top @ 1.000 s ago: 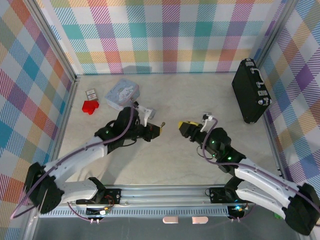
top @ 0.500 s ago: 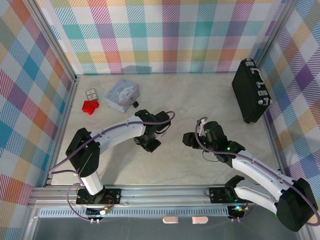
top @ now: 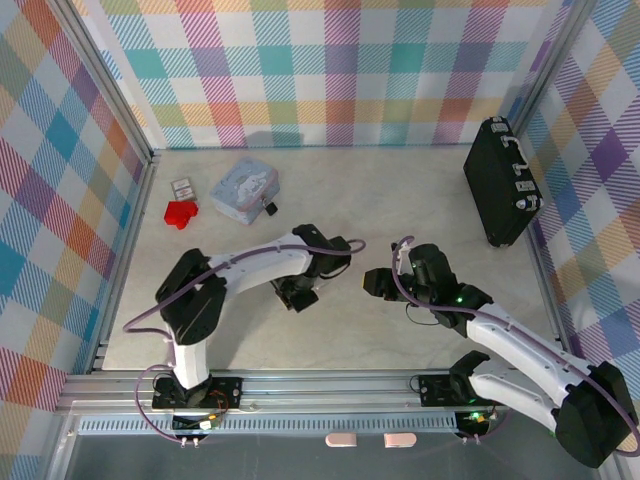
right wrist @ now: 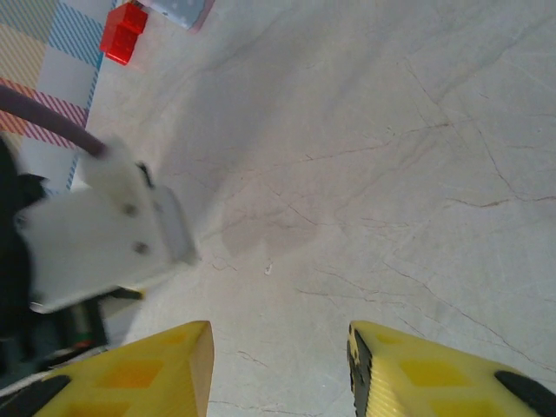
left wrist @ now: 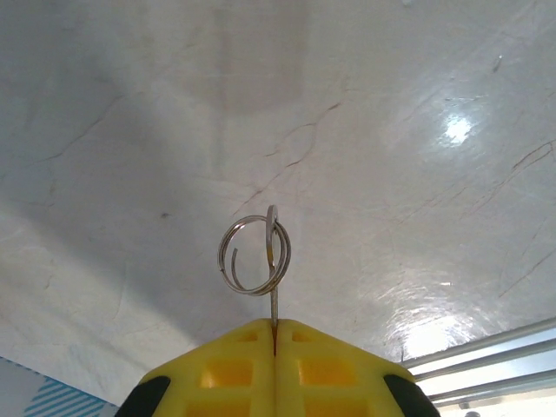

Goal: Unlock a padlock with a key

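Padlock (top: 268, 207): a tiny dark body with a small silvery part, lying on the table (top: 400, 200) in the far left area, touching or just beside the near right corner of the pale blue tin (top: 243, 188). It is well apart from both grippers.

Key (left wrist: 274, 304): clamped in the left gripper (left wrist: 274, 326). In the left wrist view it appears edge-on as a thin metal strip rising from the seam between the two yellow fingers (left wrist: 217, 373), which are pressed together on it. A split ring (left wrist: 226, 257) hangs at its free end, above bare table.

Left gripper, top view (top: 297, 293): near the middle of the table, pointing down, with the arm bent in an arc above it.

Right gripper (right wrist: 278, 347): the jaws stand apart with nothing between them (bare table shows in the gap). In the top view it (top: 372, 283) is level with the left gripper and near it, not touching. The right wrist view shows a white bracket of the left arm (right wrist: 104, 234) at the left, with the red block (right wrist: 122, 32) far behind it.

Other items, top view:
- Red block (top: 181, 213), left of the tin.
- Small card-like item (top: 182, 188), just behind the red block (detail too small to tell).
- Black case (top: 503, 185), by the right wall.
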Controlling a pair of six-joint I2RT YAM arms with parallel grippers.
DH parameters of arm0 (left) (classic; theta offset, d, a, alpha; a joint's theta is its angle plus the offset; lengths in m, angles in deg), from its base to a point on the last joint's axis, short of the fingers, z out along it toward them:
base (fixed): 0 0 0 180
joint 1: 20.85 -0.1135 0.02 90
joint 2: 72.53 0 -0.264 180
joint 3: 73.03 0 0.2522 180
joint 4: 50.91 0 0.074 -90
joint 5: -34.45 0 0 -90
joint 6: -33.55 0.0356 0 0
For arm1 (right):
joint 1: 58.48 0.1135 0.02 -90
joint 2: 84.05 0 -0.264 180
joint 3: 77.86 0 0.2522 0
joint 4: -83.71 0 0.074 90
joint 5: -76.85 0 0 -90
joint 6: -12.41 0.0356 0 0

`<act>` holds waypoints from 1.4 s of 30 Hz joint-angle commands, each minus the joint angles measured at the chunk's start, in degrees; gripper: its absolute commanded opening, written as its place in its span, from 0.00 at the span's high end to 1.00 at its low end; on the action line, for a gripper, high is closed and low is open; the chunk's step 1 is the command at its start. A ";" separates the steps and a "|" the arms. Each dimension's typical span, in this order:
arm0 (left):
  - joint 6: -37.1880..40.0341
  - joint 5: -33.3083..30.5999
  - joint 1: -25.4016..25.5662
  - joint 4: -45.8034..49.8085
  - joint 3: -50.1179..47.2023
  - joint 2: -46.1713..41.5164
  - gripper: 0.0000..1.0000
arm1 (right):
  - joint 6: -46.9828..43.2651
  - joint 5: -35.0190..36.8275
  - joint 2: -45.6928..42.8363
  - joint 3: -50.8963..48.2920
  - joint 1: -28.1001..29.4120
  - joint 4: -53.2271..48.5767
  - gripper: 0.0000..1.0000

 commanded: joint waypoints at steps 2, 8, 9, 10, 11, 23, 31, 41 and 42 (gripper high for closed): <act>1.66 0.84 1.08 2.42 0.92 2.09 1.00 | -1.95 0.44 -1.73 0.30 -0.06 -1.51 0.55; 2.98 11.28 -0.25 -5.06 -1.05 -4.86 1.00 | -2.29 -1.89 -3.27 -1.78 -0.06 2.05 0.56; 2.71 14.69 -1.31 -6.77 -2.12 -6.93 1.00 | -2.01 -2.21 -4.35 -2.79 -0.06 3.59 0.56; 1.99 17.24 -2.54 -8.69 -3.07 -8.56 1.00 | -1.82 -2.73 -5.40 -3.84 -0.09 5.41 0.56; 1.13 18.99 -3.68 -10.04 -3.86 -9.81 1.00 | -1.94 -3.50 -6.06 -4.61 -0.06 6.75 0.56; -2.67 33.70 -10.37 -17.36 -7.51 -17.13 1.00 | -11.42 -9.58 4.22 -5.07 10.33 19.57 0.49; -1.94 34.03 -9.93 -16.55 -7.39 -17.48 1.00 | -14.24 -8.88 12.42 -0.57 13.01 21.13 0.48; -1.68 33.75 -9.38 -16.36 -7.92 -17.97 1.00 | -14.49 -7.85 19.59 2.36 13.73 24.20 0.49; -1.66 33.68 -9.45 -16.34 -7.91 -18.05 1.00 | -14.38 -7.90 20.07 2.37 13.73 24.47 0.49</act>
